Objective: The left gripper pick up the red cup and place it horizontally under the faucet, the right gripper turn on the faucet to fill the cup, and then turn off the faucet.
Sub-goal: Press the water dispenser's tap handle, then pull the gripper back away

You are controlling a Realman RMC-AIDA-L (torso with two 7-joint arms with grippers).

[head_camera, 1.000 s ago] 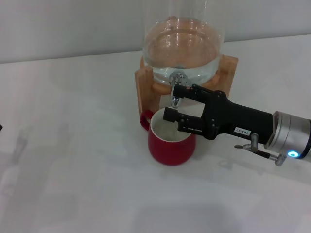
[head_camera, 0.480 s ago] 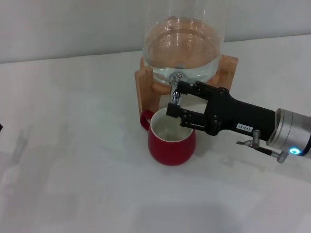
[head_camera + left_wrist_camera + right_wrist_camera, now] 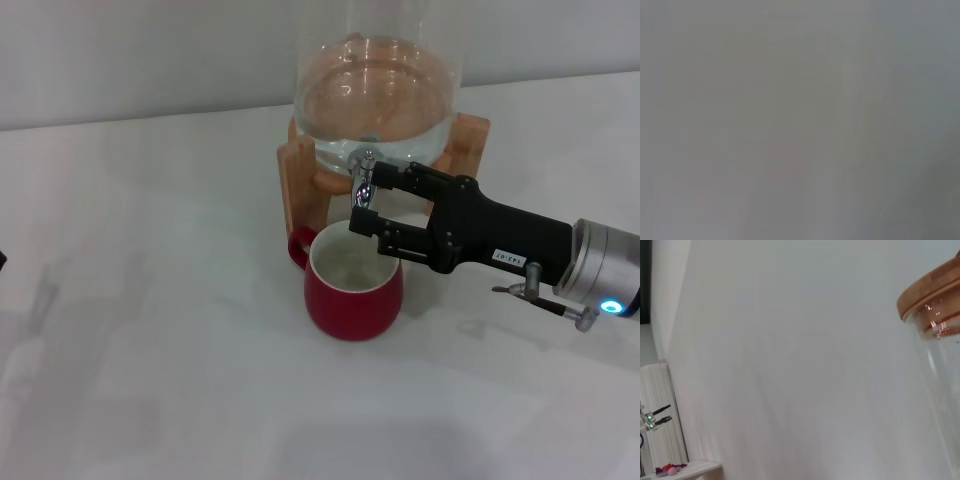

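the red cup (image 3: pixel 353 290) is a squat, rounded dark-red mug with a cream-white inside, standing upright on the white tabletop (image 3: pixel 150 330) with its small loop handle turned toward the table's left side. what it holds cannot be told from the head view; the inside looks pale. it sits directly below the faucet (image 3: pixel 362 178), a small shiny chrome tap, just in front of the wooden stand (image 3: pixel 300 180). the right gripper (image 3: pixel 366 200) reaches in from the right edge, its two long black jaws spread apart, the upper one up beside the tap's body and the lower one over the cup's rim on its right side; whether either jaw touches the tap cannot be told. above the stand sits the glass dispenser (image 3: pixel 378 90), clear, with water in its lower part; the right wrist view shows its glass wall and wooden lid (image 3: pixel 930 290). the left gripper is out of sight, and the left wrist view shows only flat grey. the tabletop's left half and front edge lie open.
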